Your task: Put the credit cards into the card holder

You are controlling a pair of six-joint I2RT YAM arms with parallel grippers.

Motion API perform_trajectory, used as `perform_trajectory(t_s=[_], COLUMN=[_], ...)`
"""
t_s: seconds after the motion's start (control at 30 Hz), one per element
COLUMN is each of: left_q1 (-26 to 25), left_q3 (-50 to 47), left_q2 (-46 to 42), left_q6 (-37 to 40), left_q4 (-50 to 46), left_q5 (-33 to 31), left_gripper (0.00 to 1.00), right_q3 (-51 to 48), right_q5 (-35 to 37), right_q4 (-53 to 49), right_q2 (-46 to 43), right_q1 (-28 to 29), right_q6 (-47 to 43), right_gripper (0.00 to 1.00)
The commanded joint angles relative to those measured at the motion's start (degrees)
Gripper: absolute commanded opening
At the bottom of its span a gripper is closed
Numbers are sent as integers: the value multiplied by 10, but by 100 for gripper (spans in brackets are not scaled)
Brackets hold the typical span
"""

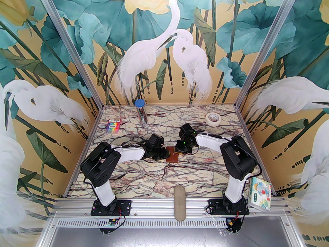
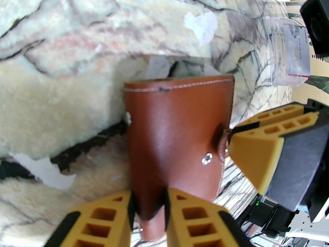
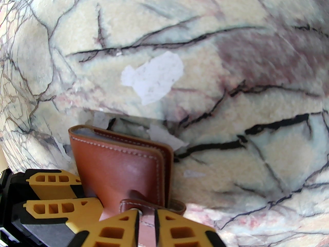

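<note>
Centrally on the marbled table [image 1: 144, 174] sits the card holder [image 1: 172, 157], folded, with a sliver of pale sleeve showing along its top edge in the right wrist view. Whether any card is inside it cannot be made out. The left gripper [image 2: 149, 202] comes in from the holder's nine o'clock in the overhead view, its jaws clamped on the leather's near edge. The right gripper [image 3: 146, 222] reaches in from one o'clock and has its fingers slightly apart at the snap tab. From above, yellow fingertips show at the holder. In the left wrist view one of the credit cards [image 2: 295, 50], pale and blurred, lies at the holder's two o'clock under something clear, its corner cut off by black housing. Further out, a pen pack [image 1: 113, 126] lies at ten o'clock and a tape roll [image 1: 213, 118] at one.
</note>
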Motion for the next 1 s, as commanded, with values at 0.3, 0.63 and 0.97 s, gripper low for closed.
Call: perform_trajectory(t_s=[0.3,0.63,0.97], left_q1=[-10,-9,-9], left_q3=[-11,-11,-10], left_q2=[62,62,62], left_q6=[8,8,8], left_q4=[-2,-2,-2], left_q5=[-4,-5,-4], left_gripper=[27,27,27], right_q3=[11,21,24], right_q5=[-24,-17,-15], right_q4=[4,5,-4], right_q2=[11,17,22], right_q1=[0,0,-1], right_q6=[-6,-7,-9], right_gripper=[18,20,22])
